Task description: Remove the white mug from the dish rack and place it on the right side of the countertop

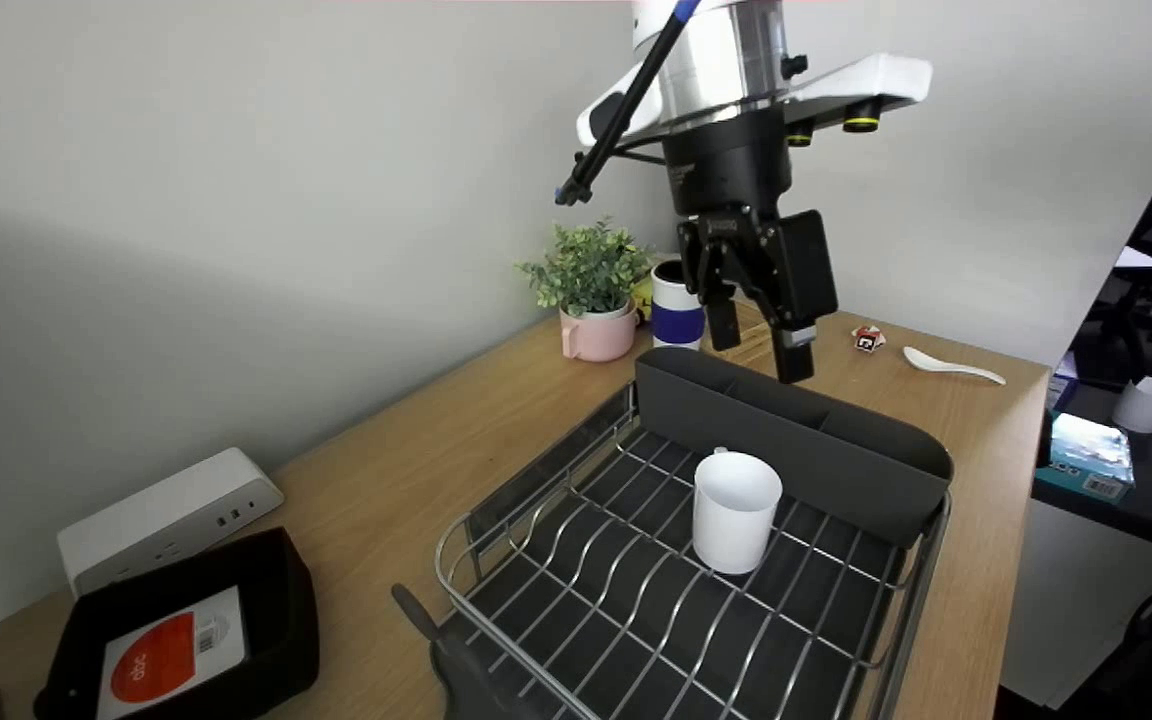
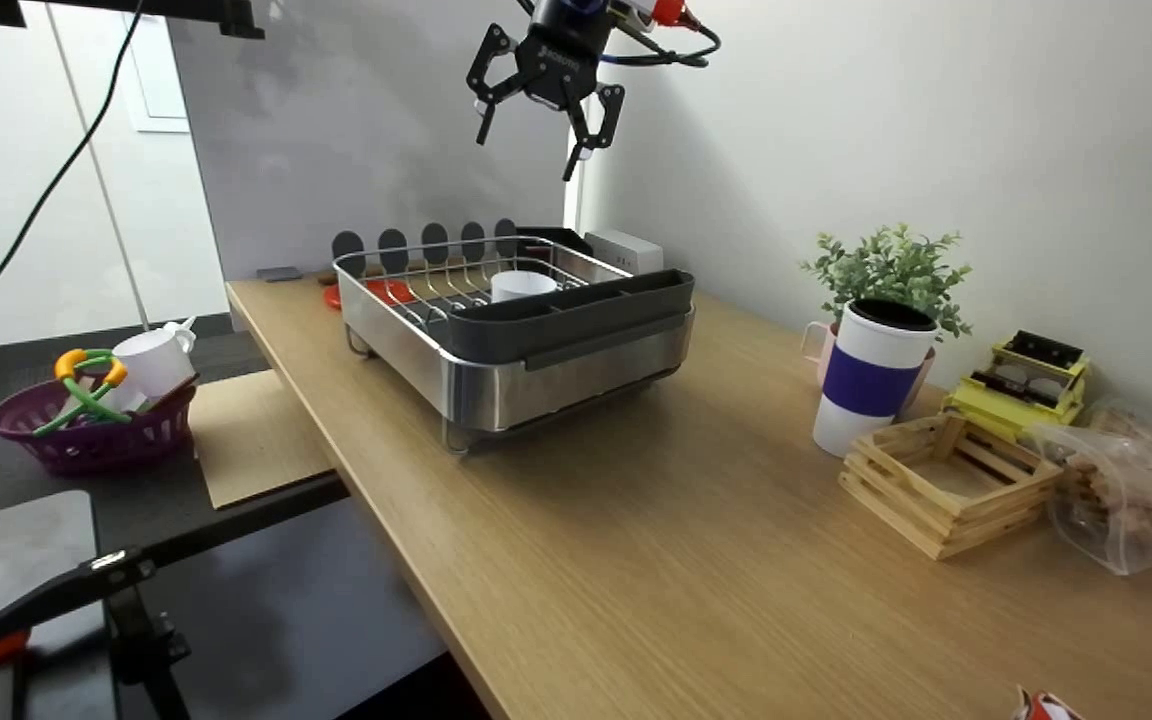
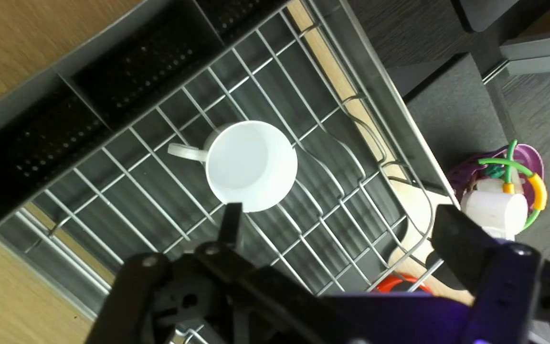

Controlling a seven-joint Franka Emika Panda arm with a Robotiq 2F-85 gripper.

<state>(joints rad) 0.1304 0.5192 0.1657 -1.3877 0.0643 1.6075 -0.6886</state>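
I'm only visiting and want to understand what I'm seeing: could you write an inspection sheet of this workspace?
Surface: long wood-grain countertop with a straight edge.
Job's things: white mug standing upright inside the dish rack, handle towards its divided holder.
Clutter: plant in a pink mug, tall cup, wooden crate, plastic bag, spoon, black tray.
End effector: open, above the dish rack, gripping nothing.
Cables: a black cable hangs away to one side in an exterior view; wires loop beside the arm.
Surroundings: plain wall behind; off the countertop, a purple basket with a second white mug in or beside it.
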